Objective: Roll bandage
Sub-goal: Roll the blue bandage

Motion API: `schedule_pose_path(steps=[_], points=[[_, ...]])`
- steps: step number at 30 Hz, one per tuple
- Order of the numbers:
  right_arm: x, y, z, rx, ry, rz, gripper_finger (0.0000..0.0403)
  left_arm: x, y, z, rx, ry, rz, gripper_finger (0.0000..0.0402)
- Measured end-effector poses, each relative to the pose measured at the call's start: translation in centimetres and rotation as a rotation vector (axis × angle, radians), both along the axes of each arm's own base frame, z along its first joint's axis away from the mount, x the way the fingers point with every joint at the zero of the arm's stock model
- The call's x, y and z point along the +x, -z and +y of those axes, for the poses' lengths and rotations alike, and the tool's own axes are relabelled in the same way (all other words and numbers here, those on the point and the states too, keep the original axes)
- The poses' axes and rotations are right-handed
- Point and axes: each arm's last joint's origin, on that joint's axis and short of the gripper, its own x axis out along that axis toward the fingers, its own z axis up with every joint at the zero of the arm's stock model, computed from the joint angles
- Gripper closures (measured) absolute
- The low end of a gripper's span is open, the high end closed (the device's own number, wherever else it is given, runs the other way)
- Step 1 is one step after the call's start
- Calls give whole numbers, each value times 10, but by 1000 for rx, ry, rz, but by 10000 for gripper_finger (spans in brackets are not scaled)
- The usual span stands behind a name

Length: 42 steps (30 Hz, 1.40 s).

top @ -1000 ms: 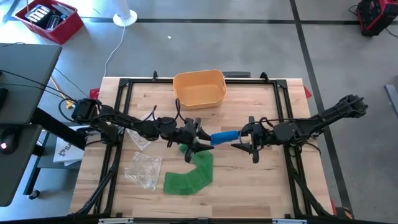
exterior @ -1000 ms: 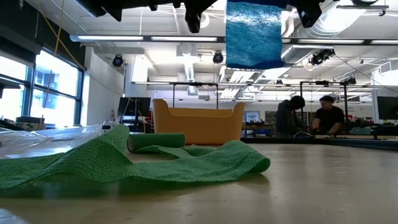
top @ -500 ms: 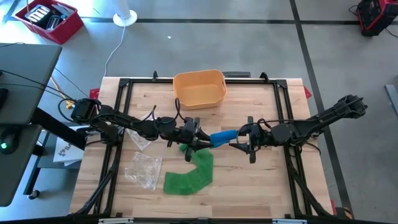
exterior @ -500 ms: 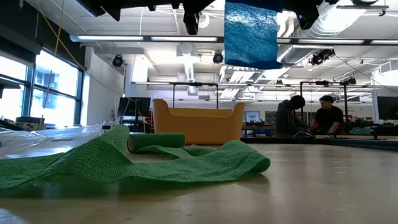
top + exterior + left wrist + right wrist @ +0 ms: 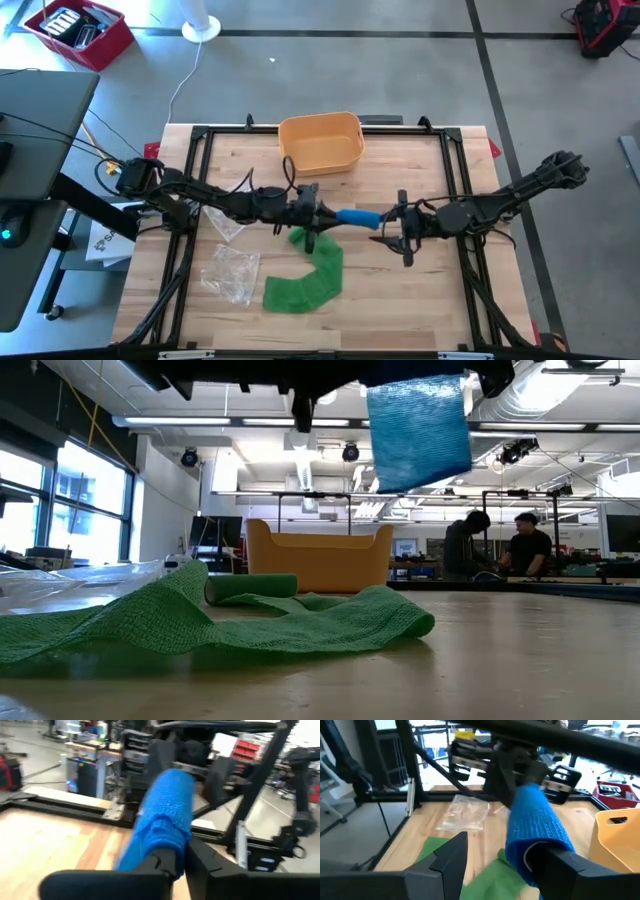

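A blue bandage [image 5: 358, 217], rolled into a tube, hangs in the air over the table's middle, between my two grippers. My left gripper [image 5: 322, 214] is shut on its left end. My right gripper [image 5: 393, 228] stands open at its right end. In the low view the blue bandage [image 5: 418, 430] shows high up, tilted. A green bandage [image 5: 310, 275] lies spread in a curve on the table below. Its rolled end [image 5: 250, 587] rests on the wood. My left gripper pinches the blue bandage's left end [image 5: 165, 840] between its two fingers. They come level from the table's left, along the tube. The bandage is lifted clear and runs level toward my right gripper. My right gripper has one finger [image 5: 555, 862] at the tube's right end [image 5: 522, 855] and seems to reach into its hollow. The other finger [image 5: 451, 854] stands well apart and touches nothing. The fingers come almost level from the table's right, along the tube.
An orange bin [image 5: 320, 140] stands at the table's far edge. Clear plastic bags [image 5: 232, 272] lie at the left, beside the green bandage. A black frame [image 5: 200, 135] runs around the tabletop. People sit in the room beyond the table [image 5: 500, 545].
My left gripper has shut on the blue bandage's left end. The bandage has turned a little between the grippers and now lies slightly aslant across the table. Its lower edge in the low view has tipped. My right gripper has rolled a little about its own line.
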Motion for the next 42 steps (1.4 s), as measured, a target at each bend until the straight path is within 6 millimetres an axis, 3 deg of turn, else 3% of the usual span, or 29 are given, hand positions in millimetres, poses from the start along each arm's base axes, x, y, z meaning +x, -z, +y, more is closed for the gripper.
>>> schedule_pose_path(steps=[14, 19, 23, 27, 34, 42], points=[[-18, 15, 0, 100, 66, 212, 208, 0, 6, -1, -95, -4, 67, 398], [-23, 25, 5, 251, 25, 336, 209, 0, 14, -15, -148, 39, 119, 398], [-27, 32, 21, 317, -91, 424, 208, 6, 23, -29, -293, 116, 102, 398], [-35, 35, 40, 376, -239, 497, 208, 17, 46, -35, -404, 155, 103, 397], [-46, 34, 57, 443, -297, 523, 208, 43, 111, 2, -468, 28, 145, 397], [-22, 63, 49, 212, -176, 573, 208, 65, 160, 37, -476, -30, 217, 396]])
